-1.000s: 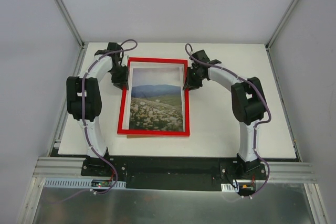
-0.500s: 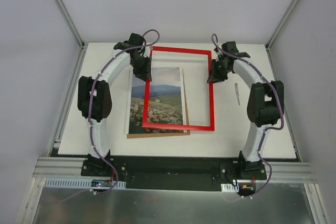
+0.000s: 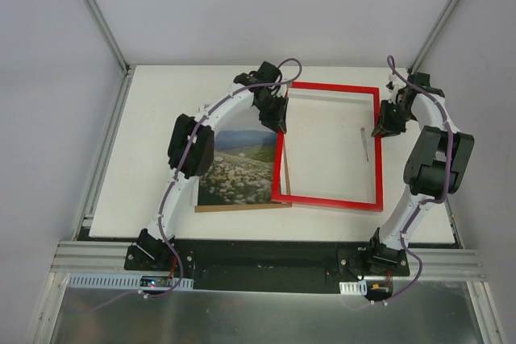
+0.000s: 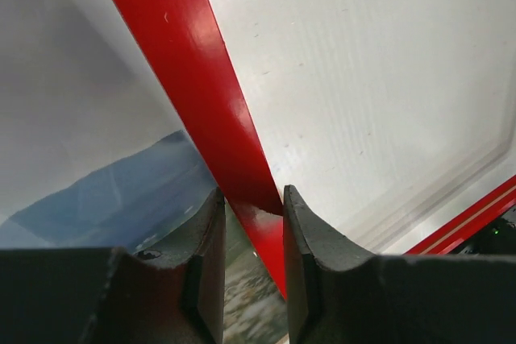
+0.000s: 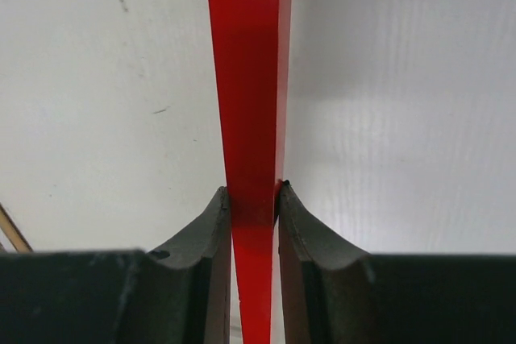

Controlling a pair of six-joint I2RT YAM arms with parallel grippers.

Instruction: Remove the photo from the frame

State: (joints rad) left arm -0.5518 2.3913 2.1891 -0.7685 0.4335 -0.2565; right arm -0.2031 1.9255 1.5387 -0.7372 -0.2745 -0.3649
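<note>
Left gripper (image 4: 251, 199) and right gripper (image 5: 252, 191) clamp the long sides of the frame (image 3: 326, 201). Its long axis runs near-to-far, overlapping the photo (image 3: 238, 168) on its board (image 3: 242, 208).

frame (image 3: 326, 202) overlapping photo (image 3: 242, 168) (right edge), near edge open

Bright, even, diffuse light with faint shadows; a soft sheen glazes the frame (image 4: 197, 94); both wrist views blur up close.

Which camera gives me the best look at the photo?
Top external: the photo lies nearly whole, only its top left hidden by the left arm and its right edge behind the frame. Left wrist shows just a blurred strip of sky and hills beside the frame. Right wrist shows none of it.
</note>
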